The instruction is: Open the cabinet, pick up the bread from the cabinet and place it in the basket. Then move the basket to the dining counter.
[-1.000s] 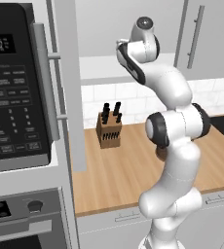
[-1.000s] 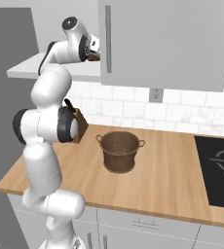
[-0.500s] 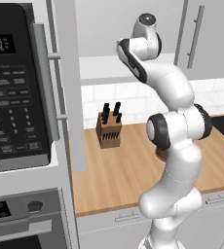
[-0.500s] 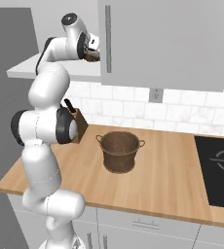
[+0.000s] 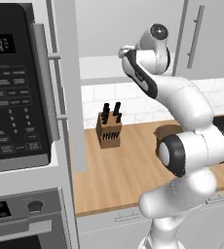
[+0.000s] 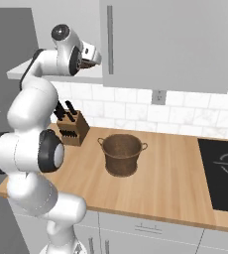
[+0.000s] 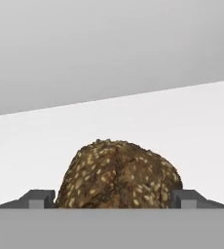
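The cabinet stands open, its wide door point(image 5: 70, 97) swung out to the left and its white shelf point(image 5: 102, 68) exposed. My gripper point(image 6: 95, 58) is by that shelf point(image 6: 24, 72). In the hand view the gripper point(image 7: 112, 199) is closed on the bread point(image 7: 119, 172), a dark brown seeded lump. The round brown woven basket point(image 6: 122, 154) stands on the wood counter below, to the right of my arm.
A wooden knife block point(image 6: 71, 126) sits against the tiled wall left of the basket. A closed grey door with a bar handle point(image 6: 109, 39) hangs just right of my hand. A black microwave point(image 5: 16, 87) is at the left and a black cooktop point(image 6: 225, 168) at the right.
The hand has drawn back with the bread from the shelf inside the cabinet. The basket and knife block have not moved.
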### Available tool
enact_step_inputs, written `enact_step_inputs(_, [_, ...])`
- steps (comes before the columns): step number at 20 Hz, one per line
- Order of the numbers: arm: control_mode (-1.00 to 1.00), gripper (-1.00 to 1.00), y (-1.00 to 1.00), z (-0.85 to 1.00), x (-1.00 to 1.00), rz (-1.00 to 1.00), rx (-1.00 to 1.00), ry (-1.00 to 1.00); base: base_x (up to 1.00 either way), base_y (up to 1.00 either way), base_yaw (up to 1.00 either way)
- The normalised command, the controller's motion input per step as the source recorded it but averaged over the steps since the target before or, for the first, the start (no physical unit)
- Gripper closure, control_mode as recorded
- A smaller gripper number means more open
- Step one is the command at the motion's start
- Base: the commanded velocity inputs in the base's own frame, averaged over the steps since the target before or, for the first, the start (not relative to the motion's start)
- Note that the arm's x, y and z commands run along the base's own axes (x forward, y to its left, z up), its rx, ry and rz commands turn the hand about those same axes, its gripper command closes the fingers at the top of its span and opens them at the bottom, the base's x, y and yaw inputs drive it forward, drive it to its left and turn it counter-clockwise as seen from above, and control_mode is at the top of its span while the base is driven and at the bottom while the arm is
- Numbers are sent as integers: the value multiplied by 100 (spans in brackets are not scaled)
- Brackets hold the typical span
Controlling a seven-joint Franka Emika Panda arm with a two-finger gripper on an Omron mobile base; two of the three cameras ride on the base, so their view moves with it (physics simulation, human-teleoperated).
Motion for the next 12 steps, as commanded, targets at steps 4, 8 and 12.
enact_step_inputs(4, [-100,100,0,47,-100,2,-3,20,0,0,0])
enact_step_inputs(8, [-100,100,0,41,-100,5,-4,21,0,0,0])
enact_step_inputs(12, [-100,100,0,9,-100,12,-5,16,0,0,0])
